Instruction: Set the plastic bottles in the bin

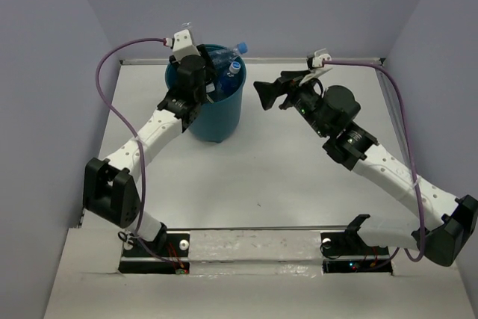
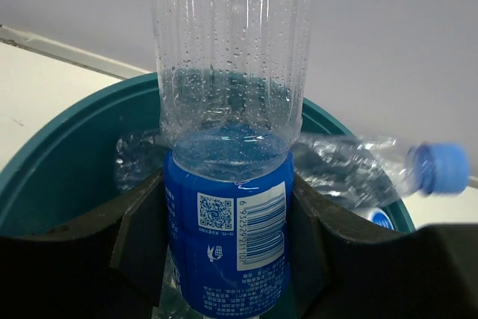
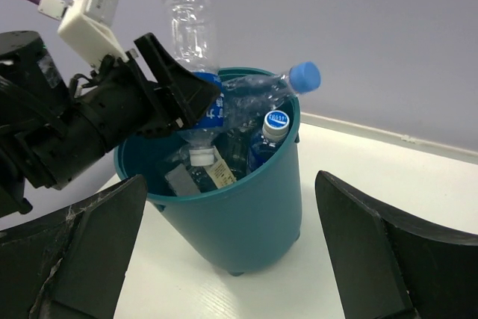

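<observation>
While the left gripper (image 1: 193, 71) hovers over the bin (image 1: 218, 121), the overhead view shows this teal bucket standing toward the back of the table (image 1: 261, 184), close to the back wall (image 1: 299, 5). Bottles fill it up to the rim, and one capped bottle (image 1: 237, 50) juts out over the far edge. The right gripper (image 1: 263, 95) sits just right of the bin, not touching it, with bare table below and in front of it.

From the left wrist view, the jaws are closed on the blue label of a clear held bottle (image 2: 228, 207). It rises out of the grip directly above the bin's opening. The capped bottle lies crosswise behind it.

From the right wrist view, the right jaws stand wide apart and hold nothing. The held bottle appears to be neck down, with its lower end inside the rim among the others.

The step in hand looks like the release. It should go best if the bottle is lowered a little first and let go where the pile sits lowest. The heap is high, so a drop onto the crosswise bottle could bounce out or push that bottle over the edge. Room is tight toward the back wall. The left arm would do well to lift clear of the rim, then pull back toward the open near side of the table.
</observation>
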`<state>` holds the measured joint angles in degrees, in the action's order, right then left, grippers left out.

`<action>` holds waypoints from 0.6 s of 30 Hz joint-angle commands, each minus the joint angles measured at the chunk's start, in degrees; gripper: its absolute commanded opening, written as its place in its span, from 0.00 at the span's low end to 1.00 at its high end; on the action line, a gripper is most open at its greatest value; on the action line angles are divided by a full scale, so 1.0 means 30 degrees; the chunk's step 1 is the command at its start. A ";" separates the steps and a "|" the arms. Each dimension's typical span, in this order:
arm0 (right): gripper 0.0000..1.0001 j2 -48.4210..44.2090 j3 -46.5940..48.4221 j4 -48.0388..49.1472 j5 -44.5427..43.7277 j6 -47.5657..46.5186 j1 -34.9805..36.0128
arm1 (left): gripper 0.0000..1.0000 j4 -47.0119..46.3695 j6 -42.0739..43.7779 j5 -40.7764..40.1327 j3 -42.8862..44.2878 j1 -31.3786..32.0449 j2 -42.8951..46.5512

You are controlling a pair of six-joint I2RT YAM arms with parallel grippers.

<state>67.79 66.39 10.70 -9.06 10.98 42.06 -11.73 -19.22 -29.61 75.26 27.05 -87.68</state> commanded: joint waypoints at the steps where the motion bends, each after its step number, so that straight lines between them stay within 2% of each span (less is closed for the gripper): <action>1: 1.00 -0.0681 -0.0566 0.0447 -0.0144 0.0030 0.0129 | 0.37 -0.2768 0.0255 -0.1469 -0.1583 0.0094 0.2037; 5: 1.00 -0.0800 -0.0802 0.0506 -0.0203 0.0148 0.0129 | 0.40 -0.3473 0.0138 -0.2023 -0.2704 0.0563 0.2331; 7: 1.00 -0.0712 -0.0627 0.0535 -0.0203 0.0089 0.0129 | 0.46 -0.3562 0.0080 -0.2055 -0.2997 0.0768 0.2594; 10: 1.00 -0.0449 -0.0392 0.0506 -0.0144 0.0089 0.0129 | 0.67 -0.3562 0.0254 -0.2347 -0.3320 0.1293 0.3062; 11: 1.00 -0.0303 -0.0334 0.0506 -0.0144 0.0176 0.0129 | 0.81 -0.3562 0.0487 -0.2754 -0.3437 0.1412 0.3180; 14: 1.00 0.0049 -0.0246 0.0535 0.0119 0.0381 0.0129 | 0.98 -0.3562 0.0957 -0.3285 -0.3467 0.1910 0.3766; 18: 1.00 0.0402 -0.0158 0.0506 0.0500 0.0675 0.0129 | 0.99 -0.3533 0.1484 -0.3521 -0.3146 0.2000 0.4819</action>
<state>68.49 63.81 10.63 -8.62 11.90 42.06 -17.82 -16.99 -36.34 64.60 32.71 -78.91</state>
